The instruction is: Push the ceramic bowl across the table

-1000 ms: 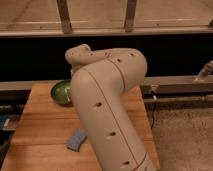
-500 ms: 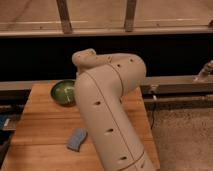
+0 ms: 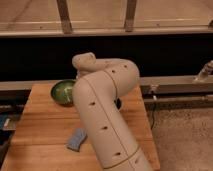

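Note:
The green ceramic bowl [image 3: 62,91] sits near the far left corner of the wooden table [image 3: 45,125]. Its right side is covered by my cream arm [image 3: 102,112], which rises from the bottom of the view and bends over the table's far edge. My gripper is hidden behind the arm's upper link, somewhere at the far side of the table near the bowl. Only the arm's wrist joint [image 3: 85,61] shows above the elbow.
A blue rectangular sponge [image 3: 77,139] lies on the table in front of the bowl, against the arm's left side. A dark wall and metal rail [image 3: 175,82] run behind the table. Speckled floor [image 3: 182,135] lies to the right.
The arm's top joint has shifted slightly right and down. The bowl and the sponge have not moved.

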`<state>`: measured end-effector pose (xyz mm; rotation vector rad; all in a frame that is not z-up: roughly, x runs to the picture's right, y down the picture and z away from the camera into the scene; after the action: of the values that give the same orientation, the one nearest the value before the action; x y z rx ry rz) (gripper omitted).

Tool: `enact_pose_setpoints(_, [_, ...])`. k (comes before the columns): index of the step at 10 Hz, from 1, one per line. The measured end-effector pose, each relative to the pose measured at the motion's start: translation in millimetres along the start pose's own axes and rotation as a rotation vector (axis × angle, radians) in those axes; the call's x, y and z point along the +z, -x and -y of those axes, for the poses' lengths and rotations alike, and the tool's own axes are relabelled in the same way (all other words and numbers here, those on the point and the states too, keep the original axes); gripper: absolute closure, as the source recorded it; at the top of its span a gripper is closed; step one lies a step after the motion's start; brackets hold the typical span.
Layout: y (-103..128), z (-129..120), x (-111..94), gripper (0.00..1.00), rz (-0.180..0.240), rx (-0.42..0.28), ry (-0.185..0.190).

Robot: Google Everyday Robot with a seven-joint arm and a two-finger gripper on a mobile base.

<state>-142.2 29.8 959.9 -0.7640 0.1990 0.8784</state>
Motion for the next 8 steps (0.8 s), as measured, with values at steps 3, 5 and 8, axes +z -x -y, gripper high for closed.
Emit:
enact_pose_setpoints(3, [15, -9, 12, 1.00, 0.006, -0.024, 0.029])
enact_pose_setpoints(5, [36, -18, 19, 1.00, 0.024, -0.056, 0.050])
enact_pose_setpoints(8, [67, -31, 27, 1.00, 0.053, -0.120, 0.084])
